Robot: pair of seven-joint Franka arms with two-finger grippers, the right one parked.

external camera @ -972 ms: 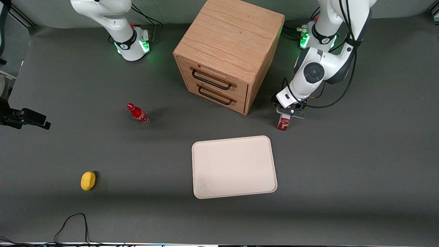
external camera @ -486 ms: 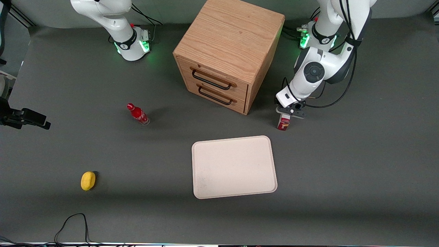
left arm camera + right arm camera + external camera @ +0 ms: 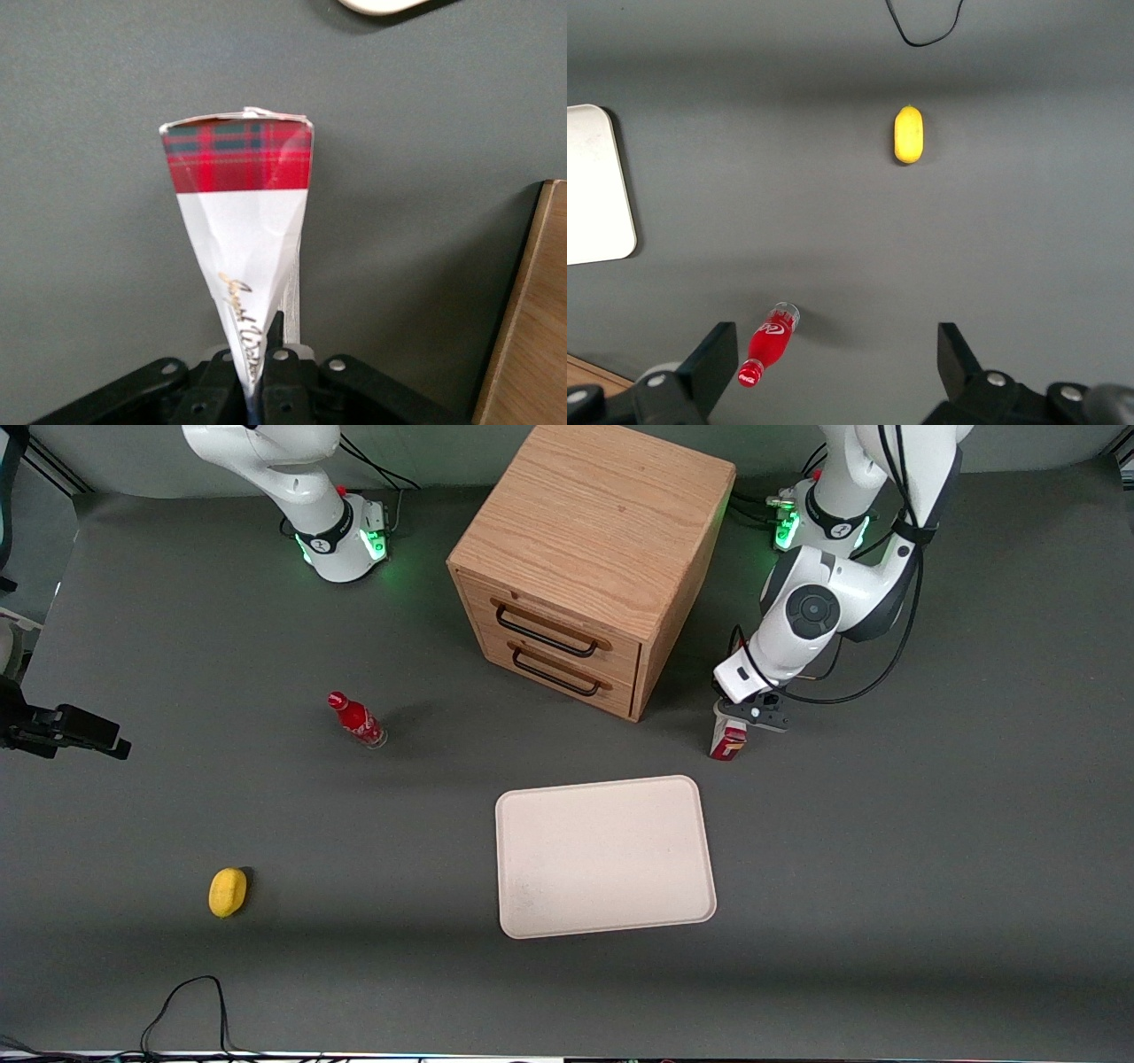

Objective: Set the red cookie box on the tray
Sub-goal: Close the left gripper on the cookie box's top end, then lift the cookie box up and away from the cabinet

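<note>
Gripping: the hand [image 3: 741,724] pinches the box [image 3: 728,741] by its upper end.
Box: stands in the hand's grip, tartan end [image 3: 237,156] down, beside the cabinet [image 3: 592,558] and on the table [image 3: 886,850].
Tray [image 3: 605,856]: flat on the table, nearer the front camera than the box, apart from it.

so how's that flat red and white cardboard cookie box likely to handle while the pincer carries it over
The flat red and white cardboard cookie box looks thin and probably light, so it may swing or twist. The left arm's pincer, above the table beside the wooden drawer cabinet, grips only one end, so it could pivot. Set edge-on on the cream-white rectangular tray, it would likely tip flat.
</note>
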